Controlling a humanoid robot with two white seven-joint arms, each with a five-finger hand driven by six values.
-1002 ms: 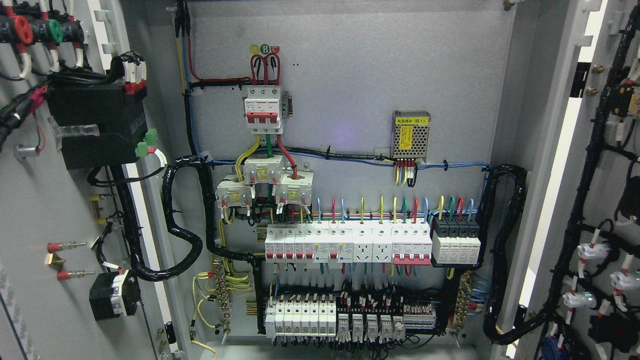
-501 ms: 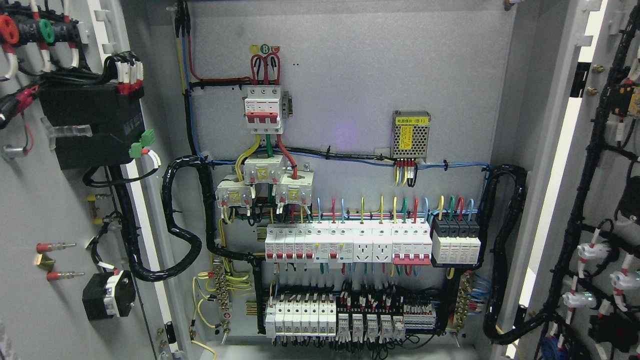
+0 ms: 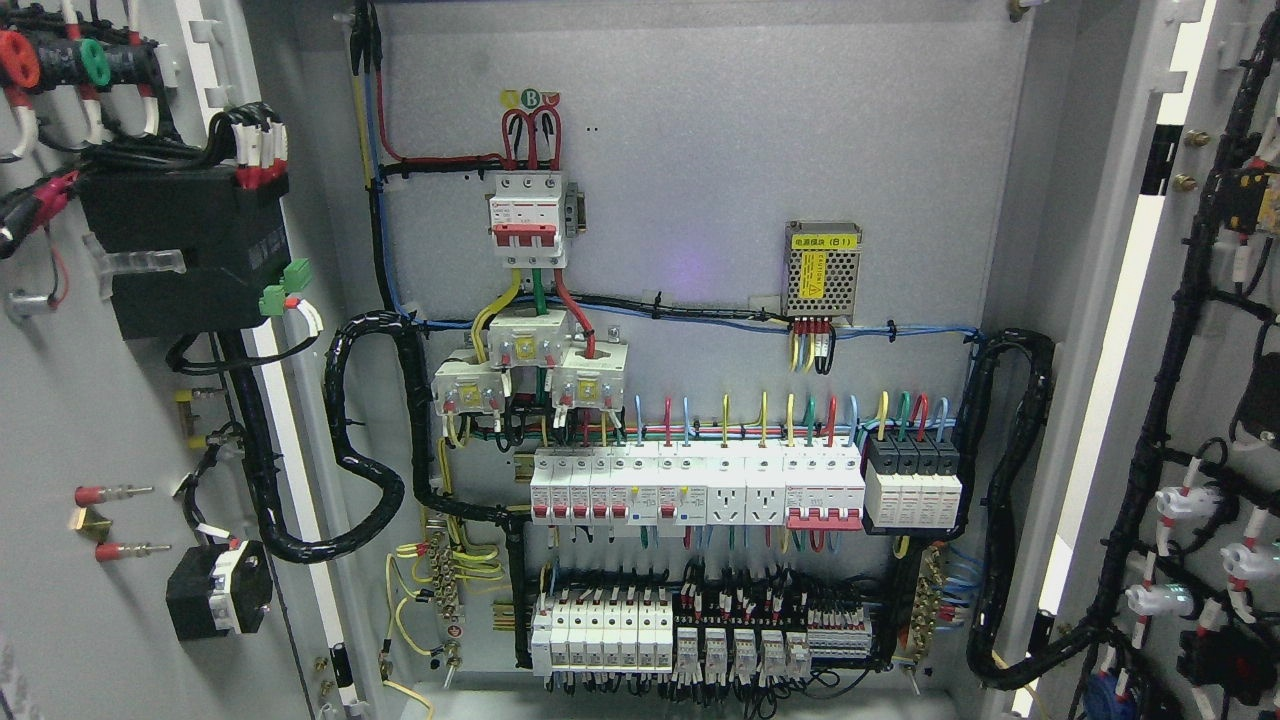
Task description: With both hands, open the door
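Across my head view both cabinet doors stand swung wide: the left door [image 3: 110, 420] fills the left edge with its black module and wiring, the right door [image 3: 1215, 400] leans away along the right edge with its own cable loom. Between them the back panel [image 3: 700, 150] is fully exposed, with the breaker row [image 3: 700, 485] and the terminal blocks beneath it. I judge the opening all but done; to finish well I would only ease each leaf outward by its free edge, slowly, keeping clear of the black cable bundles that loop from the doors into the cabinet. Neither hand shows anywhere, so I cannot tell whether either is released, clenched or holding a door.
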